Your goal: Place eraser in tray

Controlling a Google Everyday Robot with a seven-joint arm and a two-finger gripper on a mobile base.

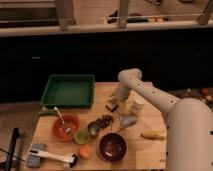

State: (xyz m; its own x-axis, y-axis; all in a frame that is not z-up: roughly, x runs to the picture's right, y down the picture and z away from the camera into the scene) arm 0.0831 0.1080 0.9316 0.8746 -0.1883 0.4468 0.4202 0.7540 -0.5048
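Note:
The eraser [112, 105] is a small dark block with a pale edge, lying on the wooden table right of the tray. The dark green tray [69, 91] sits at the table's back left and looks empty. My gripper [118, 100] points down at the end of the white arm, right above or at the eraser's right side. I cannot tell whether it touches the eraser.
An orange bowl [65, 126] with a spoon stands front left. A dark bowl [113, 146], green cup [81, 136], metal cup [94, 129], grey wedge [126, 120], white cup [136, 105], yellow piece [152, 135] and grey-blue block [35, 156] lie around.

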